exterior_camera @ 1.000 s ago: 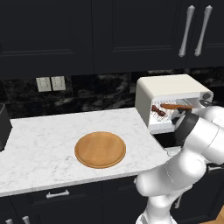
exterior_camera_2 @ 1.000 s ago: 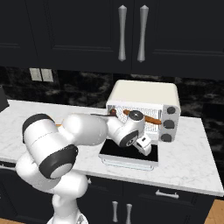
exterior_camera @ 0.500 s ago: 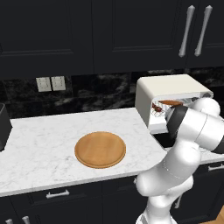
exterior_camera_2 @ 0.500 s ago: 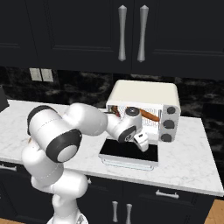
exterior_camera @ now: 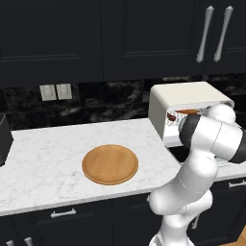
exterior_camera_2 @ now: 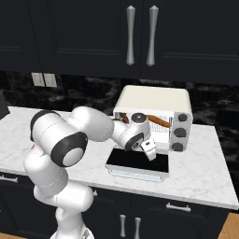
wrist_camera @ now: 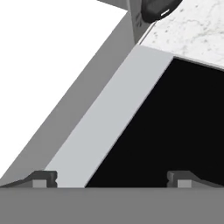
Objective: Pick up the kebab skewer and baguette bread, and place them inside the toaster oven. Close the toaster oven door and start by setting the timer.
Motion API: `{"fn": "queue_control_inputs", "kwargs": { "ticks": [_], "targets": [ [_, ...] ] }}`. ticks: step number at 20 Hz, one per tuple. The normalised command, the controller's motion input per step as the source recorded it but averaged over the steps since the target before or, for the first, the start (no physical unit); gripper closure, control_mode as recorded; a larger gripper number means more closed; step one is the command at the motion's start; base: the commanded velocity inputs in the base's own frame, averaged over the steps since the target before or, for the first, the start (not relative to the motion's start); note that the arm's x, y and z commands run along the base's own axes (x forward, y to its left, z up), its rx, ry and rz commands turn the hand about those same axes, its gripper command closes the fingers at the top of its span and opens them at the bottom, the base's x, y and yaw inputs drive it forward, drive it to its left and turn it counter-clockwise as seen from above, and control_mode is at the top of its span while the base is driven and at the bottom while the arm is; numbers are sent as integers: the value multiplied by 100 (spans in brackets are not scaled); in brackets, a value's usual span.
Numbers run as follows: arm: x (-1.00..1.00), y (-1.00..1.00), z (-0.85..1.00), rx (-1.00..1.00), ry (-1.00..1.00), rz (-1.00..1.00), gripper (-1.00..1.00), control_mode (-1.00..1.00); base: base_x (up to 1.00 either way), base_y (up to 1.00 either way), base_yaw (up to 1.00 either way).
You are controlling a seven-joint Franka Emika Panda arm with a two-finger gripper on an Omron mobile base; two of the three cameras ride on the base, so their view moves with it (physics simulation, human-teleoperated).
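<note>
Toaster oven (exterior_camera_2: 154, 100) sits at the right end of the marble counter (exterior_camera: 48, 149), back against the dark backsplash. Its door (exterior_camera_2: 137, 161) is dropped flat, glass face up, lying out toward the counter's front edge — you have bare marble to the door's right and only a narrow strip in front of it.

Inside the open cavity you can see the baguette bread (exterior_camera_2: 160, 122) lying slantwise on the rack, and the kebab skewer (exterior_camera_2: 122, 116) at the left end of the same rack. In the left base view the skewer (exterior_camera: 171, 117) and the loaf (exterior_camera: 188, 112) show just behind the arm's elbow.

Gripper (exterior_camera_2: 149, 150) hangs just above the lowered door, close in front of the cavity mouth, to the left of the knob column (exterior_camera_2: 178, 132). In the hand view the fingertips (wrist_camera: 43, 178) stand wide apart with nothing between them — released, empty. Below them you see the door's pale frame (wrist_camera: 109, 113) running diagonally beside the black glass (wrist_camera: 175, 127); one tip is over the frame side, the other over glass.

Wooden board (exterior_camera: 110, 164) lies bare mid-counter, well apart from the oven, with open marble all round it.
</note>
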Motion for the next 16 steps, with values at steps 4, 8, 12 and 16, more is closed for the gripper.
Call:
{"fn": "queue_control_inputs", "kwargs": {
  "ticks": [4, 8, 12, 16],
  "targets": [
    [19, 0, 0, 0, -4, -10, -100, -100, 0, 0, 0],
    [12, 0, 0, 0, -5, -9, -100, -100, 0, 0, 0],
    [0, 0, 0, 0, -6, -8, -100, -100, 0, 0, 0],
    [-32, -9, 8, 1, -4, -4, -100, -100, 0, 0, 0]
  ]
}}
